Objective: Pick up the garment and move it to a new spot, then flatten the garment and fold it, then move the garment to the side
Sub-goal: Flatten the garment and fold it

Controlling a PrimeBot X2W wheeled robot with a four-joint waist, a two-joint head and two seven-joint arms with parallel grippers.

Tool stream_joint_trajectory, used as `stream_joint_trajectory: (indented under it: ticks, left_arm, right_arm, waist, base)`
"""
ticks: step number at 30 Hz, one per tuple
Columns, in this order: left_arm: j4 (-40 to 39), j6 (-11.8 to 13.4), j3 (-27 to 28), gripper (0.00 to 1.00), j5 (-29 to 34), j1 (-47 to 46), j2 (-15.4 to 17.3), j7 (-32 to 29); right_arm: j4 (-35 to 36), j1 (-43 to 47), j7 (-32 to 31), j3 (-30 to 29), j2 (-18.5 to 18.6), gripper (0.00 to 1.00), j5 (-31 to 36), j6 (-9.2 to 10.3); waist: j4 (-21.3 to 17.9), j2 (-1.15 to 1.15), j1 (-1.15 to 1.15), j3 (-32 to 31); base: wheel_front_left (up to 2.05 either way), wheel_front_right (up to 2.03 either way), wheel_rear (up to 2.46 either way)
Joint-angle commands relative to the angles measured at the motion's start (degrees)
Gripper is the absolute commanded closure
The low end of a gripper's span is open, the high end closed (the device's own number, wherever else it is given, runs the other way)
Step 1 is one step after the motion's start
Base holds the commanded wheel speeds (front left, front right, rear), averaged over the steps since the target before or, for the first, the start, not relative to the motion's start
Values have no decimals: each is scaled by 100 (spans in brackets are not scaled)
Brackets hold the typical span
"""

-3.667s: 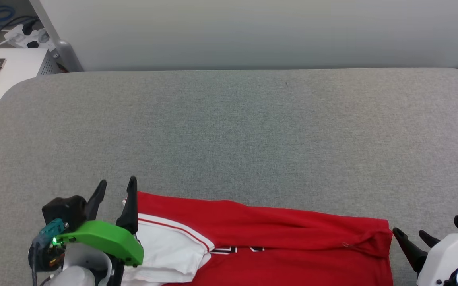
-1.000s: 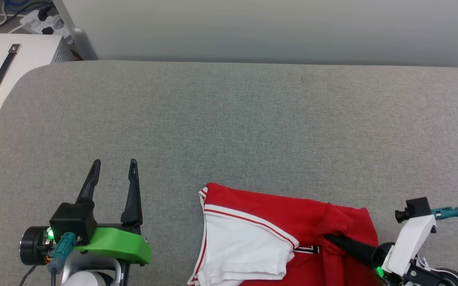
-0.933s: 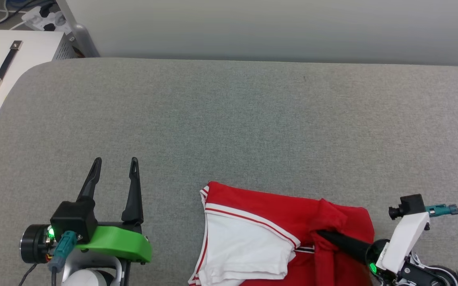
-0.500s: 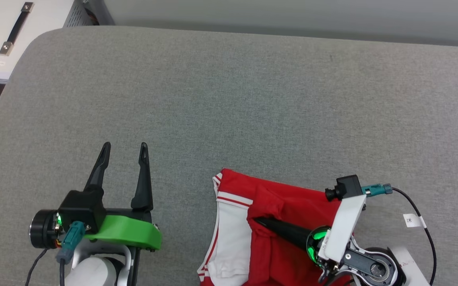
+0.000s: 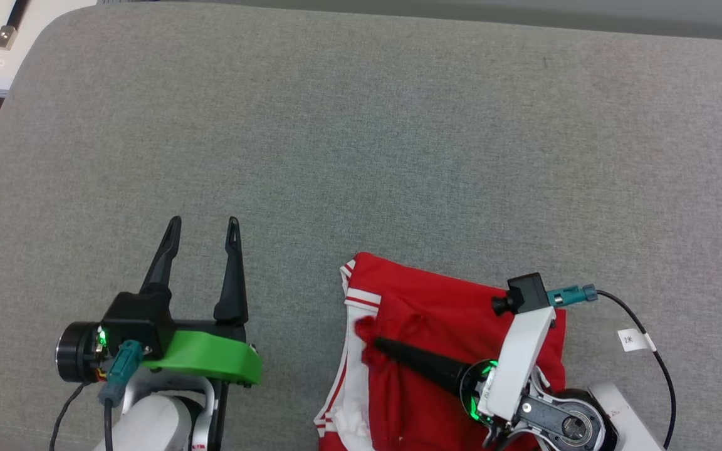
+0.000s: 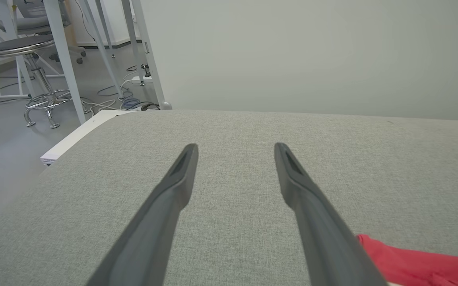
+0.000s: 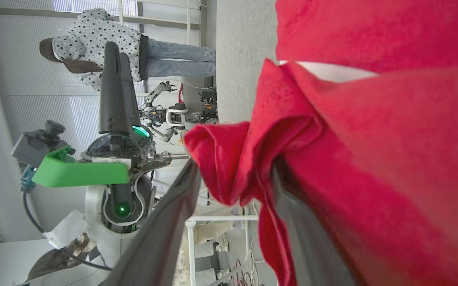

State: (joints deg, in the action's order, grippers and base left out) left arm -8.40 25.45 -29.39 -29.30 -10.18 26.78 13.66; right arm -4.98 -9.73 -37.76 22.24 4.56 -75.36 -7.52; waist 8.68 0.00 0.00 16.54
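The right gripper point(image 5: 378, 344) lies low over the garment point(image 5: 449, 313), its dark fingers pointing toward the shirt's left edge. In the right wrist view the jaws stand visibly apart with a bunched red fold hanging between them and draped over one finger. Whether that fold is pinched anywhere or only resting there is hard to tell.

The jersey lies partly folded at the near edge of the grey padded table point(image 5: 361, 125), with the striped sleeve trim point(image 5: 356, 294) at its left. It looks light, limp and clingy, so it will likely sag and double over when lifted. A hem corner or shoulder seam gives a firmer hold than loose mid-cloth.

The left gripper point(image 5: 204, 220) hovers well left of the shirt, jaws spread and empty.
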Motion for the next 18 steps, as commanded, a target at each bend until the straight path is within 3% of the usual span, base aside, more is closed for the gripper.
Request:
stream_joint_trajectory:
  ticks: [1,5,11,18]
  left_arm:
    - [19,-40,-1,0,64,-130,-42,57]
    - [57,-58,-11,0,69,-136,-22,59]
    - [87,-32,4,0,35,-44,24,43]
    - [118,-33,34,0,-77,135,46,44]
  right_arm:
    - [88,-128,103,88,96,0,92,3]
    - [370,-214,460,314,332,0,393,3]
    - [508,-359,1565,378,724,0,1462,3]
    - [293,-310,3064,-371,948,0,3301,3]
  waist:
    - [-38,0,0,-61]
    - [-100,0,0,-170]
    - [-224,0,0,-429]
    - [-399,0,0,-724]
  base:
    - [0,0,0]
    - [0,0,0]
    - [0,0,0]
    - [0,0,0]
